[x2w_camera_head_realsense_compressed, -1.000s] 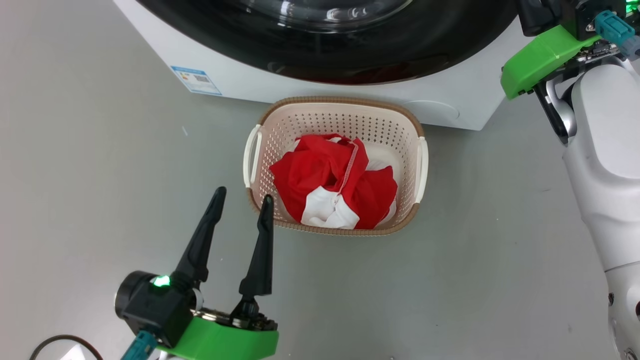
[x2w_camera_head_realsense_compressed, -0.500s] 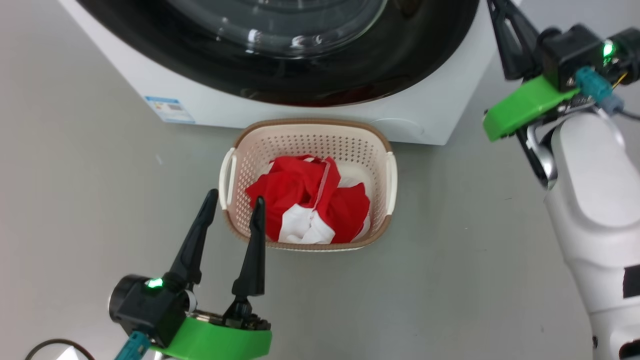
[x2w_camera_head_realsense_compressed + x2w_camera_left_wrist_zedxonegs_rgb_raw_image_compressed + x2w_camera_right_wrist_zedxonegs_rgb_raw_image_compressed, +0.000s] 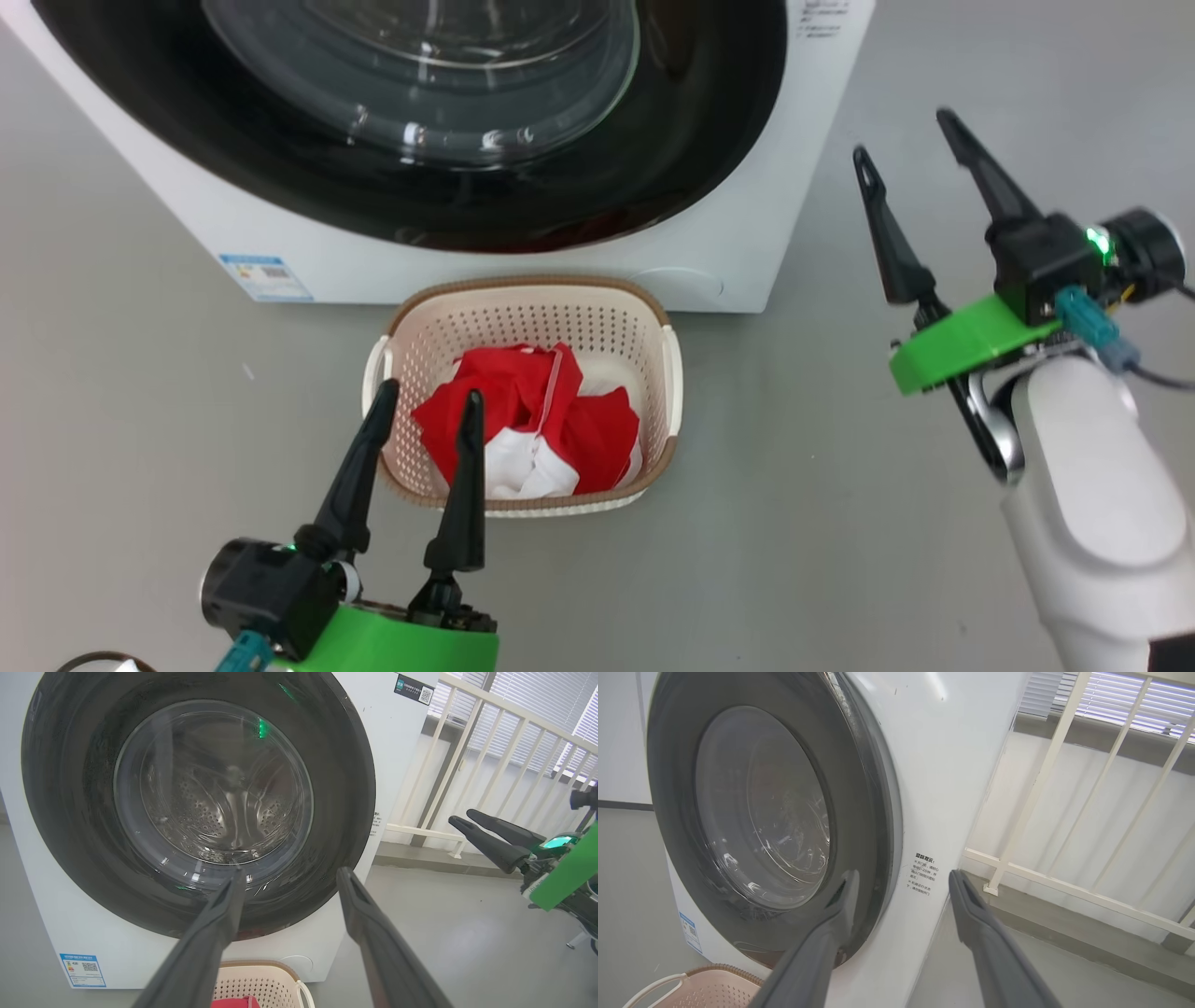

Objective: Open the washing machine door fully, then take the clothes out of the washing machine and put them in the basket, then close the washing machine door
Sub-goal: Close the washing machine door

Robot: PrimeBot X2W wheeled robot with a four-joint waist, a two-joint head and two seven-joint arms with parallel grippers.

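Note:
The washing machine (image 3: 738, 233) stands at the top of the head view. Its round black door (image 3: 695, 140) lies shut against the front, and the steel drum shows through the glass (image 3: 210, 793). In front of it on the floor sits the basket (image 3: 523, 283), holding the red and white clothes (image 3: 523, 420). My left gripper (image 3: 429, 397) is open at the basket's near left corner, holding nothing. My right gripper (image 3: 903, 135) is open in the air to the right of the machine, also holding nothing. It points at the door's right edge (image 3: 878, 826).
A blue label sticker (image 3: 264, 277) marks the machine's lower left front. A white railing (image 3: 1064, 812) with window blinds behind it runs along the wall right of the machine. Grey floor spreads around the basket. A dark cable (image 3: 93, 658) lies at the lower left.
The head camera has tilted up, so more of the door shows. My right gripper has drawn back from the machine's right side and opened. The left gripper stays open.

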